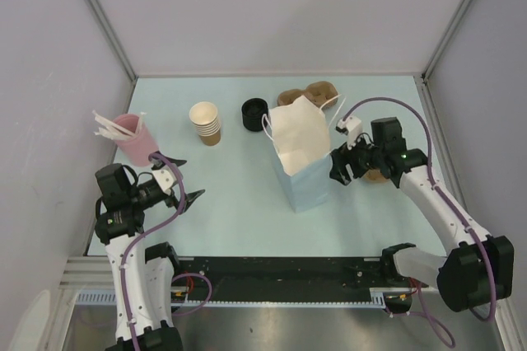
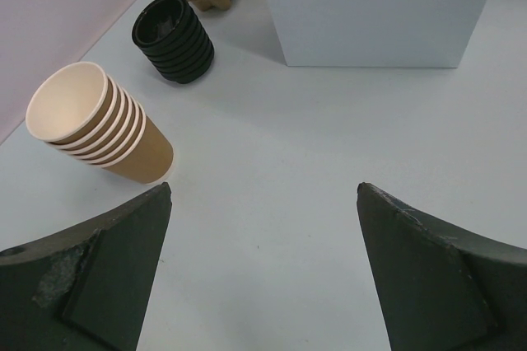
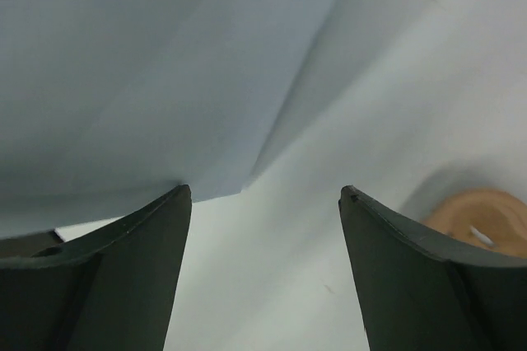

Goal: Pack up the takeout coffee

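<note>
While the right gripper (image 1: 336,168) hangs with its fingers apart and nothing between them, what worries me is how close the paper bag (image 1: 309,186) sits. Its pale wall fills everything ahead of and above the left finger in the right wrist view, so any push forward shoves or tips it, and closing here pinches paper rather than a cup. The takeout coffee (image 3: 482,217) is, I think, that tan round thing just outside the right finger, half hidden behind it and tucked under the wrist from above. I honestly can't tell whether it's upright or lidded, and reaching for it blind could knock it over. On the other side the left gripper (image 2: 263,190) is spread wide too and empty, with the stack of cups (image 2: 99,124) ahead and beyond its left finger and the black lids (image 2: 173,38) further out. Both are well apart from the tips, so the risk there is grabbing from the wrong pile. Surface is a plain pale blue-green mat (image 1: 239,203), smooth-looking, so I'd guess the bag slides easily, boxed in by pale grey walls (image 1: 280,13) with metal corner posts.
</note>
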